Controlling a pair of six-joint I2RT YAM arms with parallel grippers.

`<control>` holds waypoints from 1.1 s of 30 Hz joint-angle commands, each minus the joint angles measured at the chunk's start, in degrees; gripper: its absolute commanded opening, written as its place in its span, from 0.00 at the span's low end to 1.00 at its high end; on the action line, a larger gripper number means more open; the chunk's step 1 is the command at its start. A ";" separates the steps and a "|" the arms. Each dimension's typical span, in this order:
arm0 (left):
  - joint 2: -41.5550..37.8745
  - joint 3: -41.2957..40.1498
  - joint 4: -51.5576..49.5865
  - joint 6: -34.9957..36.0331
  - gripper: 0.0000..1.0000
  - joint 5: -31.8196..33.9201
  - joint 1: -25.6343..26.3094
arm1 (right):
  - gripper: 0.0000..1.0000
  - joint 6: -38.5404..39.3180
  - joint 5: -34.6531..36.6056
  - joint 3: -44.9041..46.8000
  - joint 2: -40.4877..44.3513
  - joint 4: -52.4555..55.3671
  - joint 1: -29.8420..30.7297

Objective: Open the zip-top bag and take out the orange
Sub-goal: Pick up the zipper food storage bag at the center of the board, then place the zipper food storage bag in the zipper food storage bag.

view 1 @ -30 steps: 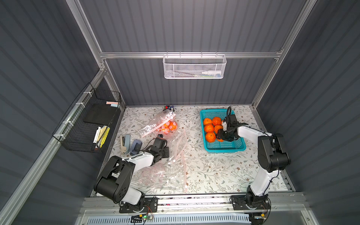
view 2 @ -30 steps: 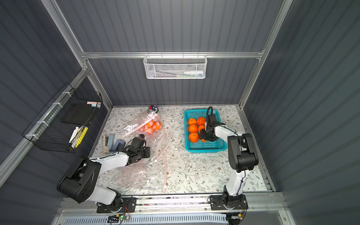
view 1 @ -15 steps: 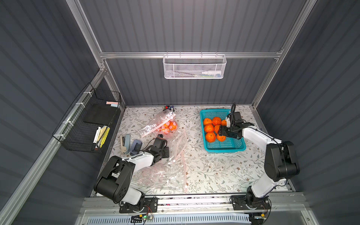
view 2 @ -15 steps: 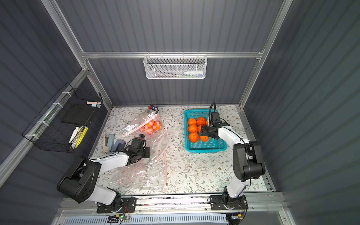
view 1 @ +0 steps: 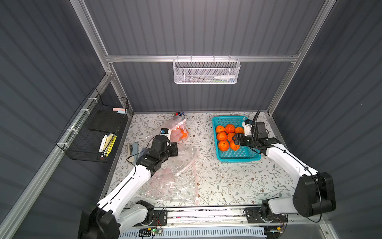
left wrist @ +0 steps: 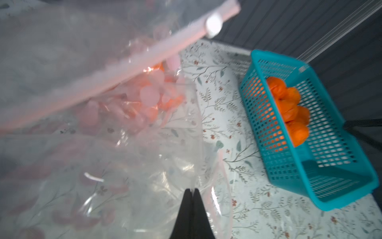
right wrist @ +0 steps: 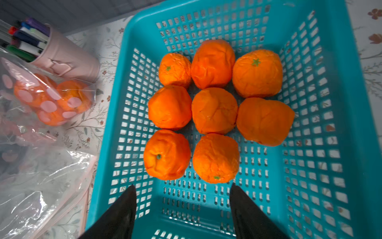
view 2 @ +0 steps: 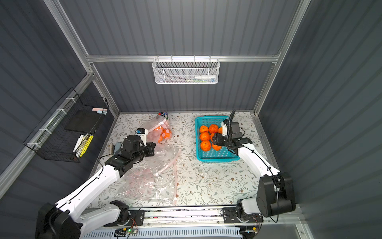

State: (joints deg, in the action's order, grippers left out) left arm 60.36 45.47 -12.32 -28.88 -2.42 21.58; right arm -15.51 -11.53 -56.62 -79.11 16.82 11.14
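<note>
Right gripper [right wrist: 182,185] spread wide over the teal basket [right wrist: 322,115] — empty.
Left gripper [left wrist: 191,191] pressed together at clear plastic [left wrist: 134,175]; oranges [view 1: 183,134] lie inside the dotted zip-top bag [view 1: 172,126] — beside the pen cup [right wrist: 68,60].

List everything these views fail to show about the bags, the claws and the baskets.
- Left claw: shut, but blur in the left wrist view hides whether film is pinched.
- Oranges in the zip-top bag: count unclear; printed dots and folds cover them.
- Wall basket contents: too small in both top views.
- Teal basket: the right arm covers part of its inside in both top views.
</note>
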 commanded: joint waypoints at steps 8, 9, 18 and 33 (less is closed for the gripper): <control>-18.84 -5.83 -10.06 -17.91 0.32 -14.03 -0.16 | 0.72 3.03 -8.67 -4.76 2.12 -1.32 10.02; -19.87 -6.45 -10.47 -18.79 0.42 -13.74 -0.23 | 0.73 3.46 -9.12 -5.27 1.26 -2.46 11.47; -13.88 6.49 -20.34 -6.57 0.97 9.69 -0.23 | 0.75 -6.17 -13.63 -15.54 -13.75 -13.95 19.76; -13.86 7.40 -14.79 2.45 0.86 12.22 -0.23 | 0.68 -29.22 -20.04 -42.92 -40.44 -23.57 23.71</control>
State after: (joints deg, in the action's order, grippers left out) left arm 48.40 53.98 -28.73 -28.86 9.30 21.58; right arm -39.55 -28.75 -96.01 -117.86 -4.93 34.17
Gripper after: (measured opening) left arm 0.868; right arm 0.687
